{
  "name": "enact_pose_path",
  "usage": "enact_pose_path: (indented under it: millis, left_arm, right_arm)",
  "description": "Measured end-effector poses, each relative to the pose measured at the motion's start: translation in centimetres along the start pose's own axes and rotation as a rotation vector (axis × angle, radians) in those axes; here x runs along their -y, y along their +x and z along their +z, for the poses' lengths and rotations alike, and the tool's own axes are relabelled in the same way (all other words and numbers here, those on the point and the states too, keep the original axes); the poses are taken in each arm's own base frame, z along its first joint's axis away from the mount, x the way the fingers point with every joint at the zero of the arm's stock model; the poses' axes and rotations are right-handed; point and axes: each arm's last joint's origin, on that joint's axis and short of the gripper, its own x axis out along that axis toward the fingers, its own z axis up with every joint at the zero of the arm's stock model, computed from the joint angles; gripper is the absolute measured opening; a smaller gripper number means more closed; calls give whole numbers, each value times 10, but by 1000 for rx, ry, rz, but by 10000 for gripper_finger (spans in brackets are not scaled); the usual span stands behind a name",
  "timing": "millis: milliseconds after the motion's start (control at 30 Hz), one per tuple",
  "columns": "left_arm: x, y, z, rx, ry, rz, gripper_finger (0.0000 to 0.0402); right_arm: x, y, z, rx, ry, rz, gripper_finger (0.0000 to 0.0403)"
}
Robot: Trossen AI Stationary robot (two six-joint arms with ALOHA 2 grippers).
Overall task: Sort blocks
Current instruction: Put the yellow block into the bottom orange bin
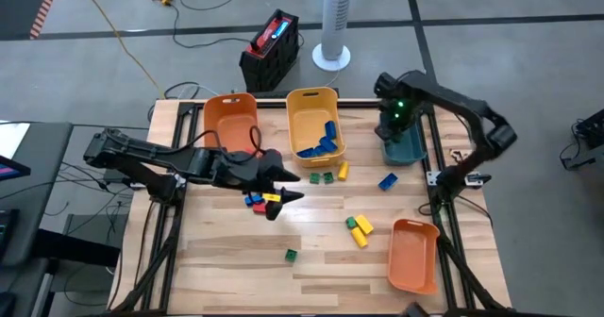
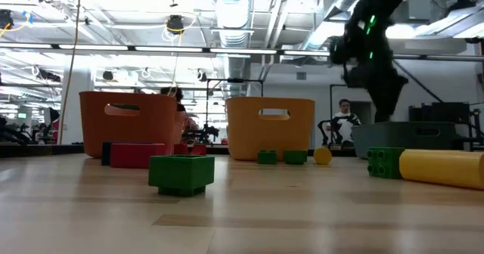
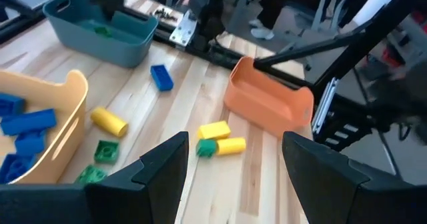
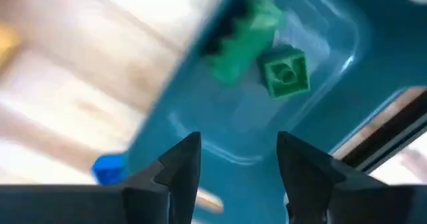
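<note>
Hovering over your teal bin (image 1: 408, 151), the right gripper (image 4: 233, 167) had its fingers apart and empty; green blocks (image 4: 285, 74) lay inside. Your left gripper (image 3: 233, 174) stood open above the table (image 1: 236, 251).

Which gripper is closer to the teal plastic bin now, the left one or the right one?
Right. The right gripper hangs open directly above the teal plastic bin, which holds green blocks. The left gripper is far away, over the small bricks near the middle of the wooden table.
</note>
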Motion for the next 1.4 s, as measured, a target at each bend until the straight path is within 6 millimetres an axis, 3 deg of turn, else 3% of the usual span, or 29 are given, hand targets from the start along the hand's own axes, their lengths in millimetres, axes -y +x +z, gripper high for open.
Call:
enact_pose_path:
  millis: [167, 300, 467, 567, 733, 1000, 1200, 1400]
  left_arm:
    - [-3, 0, -6, -60, 16, 30, 235]
    - [-7, 0, -6, -69, 19, 45, 235]
    - [-11, 1, -3, -62, 23, 58, 235]
    - [-11, 1, -3, -62, 23, 59, 235]
    - [-12, 1, -5, -83, 25, 69, 235]
    - [-14, 1, -9, -118, 17, 86, 235]
    - [-14, 1, -8, -115, 34, 84, 235]
    - [-14, 1, -9, -116, 36, 84, 235]
  right_arm:
    - [-41, -42, -39, 225, -334, 21, 207]
    - [-75, -62, -71, 363, -640, 56, 220]
    - [-106, -67, -98, 403, -922, 54, 245]
    - [-118, -57, -104, 377, -988, 55, 249]
    - [-136, -31, -114, 376, -951, 93, 249]
    - [-171, -22, -133, 384, -829, 199, 249]
    - [-207, 3, -143, 208, -683, 286, 250]
    - [-231, 22, -139, 73, -522, 283, 250]
